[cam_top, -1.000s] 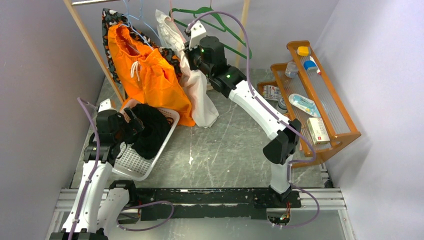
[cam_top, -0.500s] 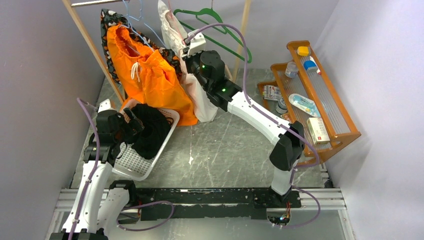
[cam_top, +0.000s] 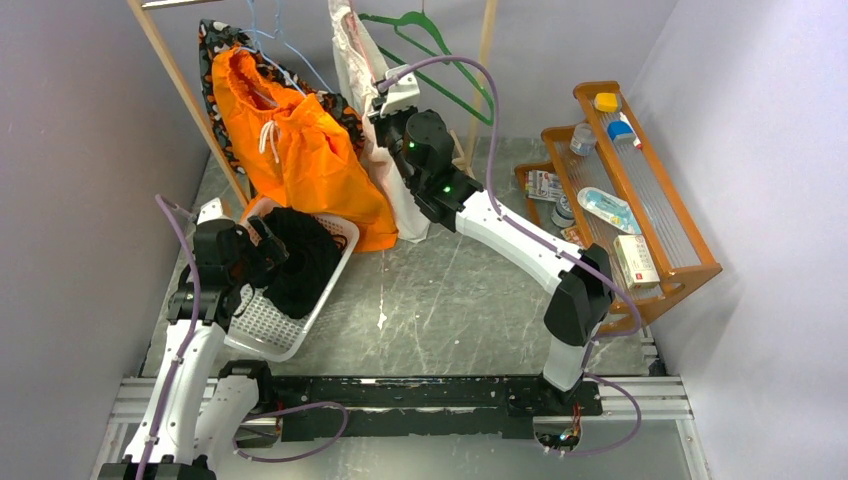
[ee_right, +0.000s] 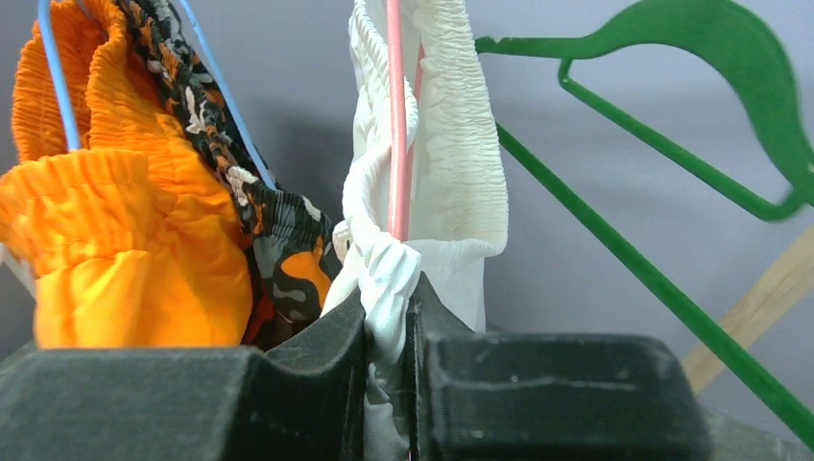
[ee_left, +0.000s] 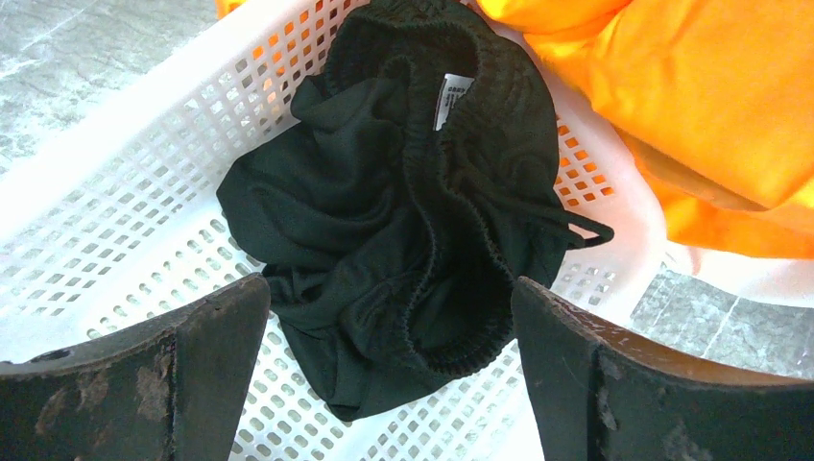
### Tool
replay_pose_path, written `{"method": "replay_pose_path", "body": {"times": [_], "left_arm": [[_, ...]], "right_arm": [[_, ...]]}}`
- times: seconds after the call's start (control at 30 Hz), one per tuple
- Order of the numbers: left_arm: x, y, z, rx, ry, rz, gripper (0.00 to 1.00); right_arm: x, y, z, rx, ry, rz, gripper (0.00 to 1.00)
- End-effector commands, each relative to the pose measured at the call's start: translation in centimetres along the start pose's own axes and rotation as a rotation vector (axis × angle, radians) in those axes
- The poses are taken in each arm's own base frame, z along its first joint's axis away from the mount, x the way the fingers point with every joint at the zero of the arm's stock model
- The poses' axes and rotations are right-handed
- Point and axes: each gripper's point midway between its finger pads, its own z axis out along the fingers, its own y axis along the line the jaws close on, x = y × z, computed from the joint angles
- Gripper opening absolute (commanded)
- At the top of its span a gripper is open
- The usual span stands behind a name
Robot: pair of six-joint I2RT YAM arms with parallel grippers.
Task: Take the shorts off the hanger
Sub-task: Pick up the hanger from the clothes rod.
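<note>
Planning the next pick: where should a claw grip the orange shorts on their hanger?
Probably the gathered waistband of the shorts beside the blue hanger wire, from the arms' side: it bunches thick there, and a patterned garment hangs behind.

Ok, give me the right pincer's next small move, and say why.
Probably pull the right pincer down and back, to drag the white garment off the pink hanger: its jaws are shut on that fabric beside the wire. The orange shorts hang untouched on the blue hanger.
</note>
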Motion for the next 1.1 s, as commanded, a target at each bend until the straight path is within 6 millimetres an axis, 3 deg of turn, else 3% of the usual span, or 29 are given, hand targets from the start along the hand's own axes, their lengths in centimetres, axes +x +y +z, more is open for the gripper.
{"method": "replay_pose_path", "body": {"times": [0.0, 0.17, 0.37, 0.5, 0.77, 0.9, 0.97, 1.07], "left_arm": [[-0.2, -0.1, -0.2, 0.000, -0.008, -0.002, 0.99], [-0.2, 0.0, -0.2, -0.002, -0.010, -0.003, 0.99], [-0.2, 0.0, -0.2, -0.004, -0.011, -0.004, 1.00], [-0.2, 0.0, -0.2, -0.005, -0.009, -0.003, 1.00], [-0.3, -1.1, -0.5, 0.067, -0.015, 0.022, 0.99], [-0.3, -1.1, -0.8, 0.068, -0.020, 0.023, 0.99], [-0.3, -1.5, -1.3, 0.085, -0.008, 0.020, 1.00], [-1.8, -3.5, -3.5, 0.154, 0.006, -0.003, 1.00]], "right_arm": [[-7.1, -1.8, -1.3, 0.053, -0.181, 0.088, 0.00], [-7.4, -1.7, -1.7, 0.027, -0.127, 0.091, 0.00], [-4.5, -1.3, -2.6, -0.009, 0.003, 0.051, 0.00], [-3.5, -1.5, -4.5, -0.030, 0.076, 0.066, 0.00], [-4.2, -3.1, -8.5, -0.049, 0.173, 0.057, 0.00], [-2.3, -3.4, -10.7, -0.073, 0.257, 0.036, 0.00], [-1.2, -5.0, -12.1, 0.000, 0.296, 0.036, 0.00], [0.2, -6.1, -15.3, 0.027, 0.338, 0.094, 0.00]]}}
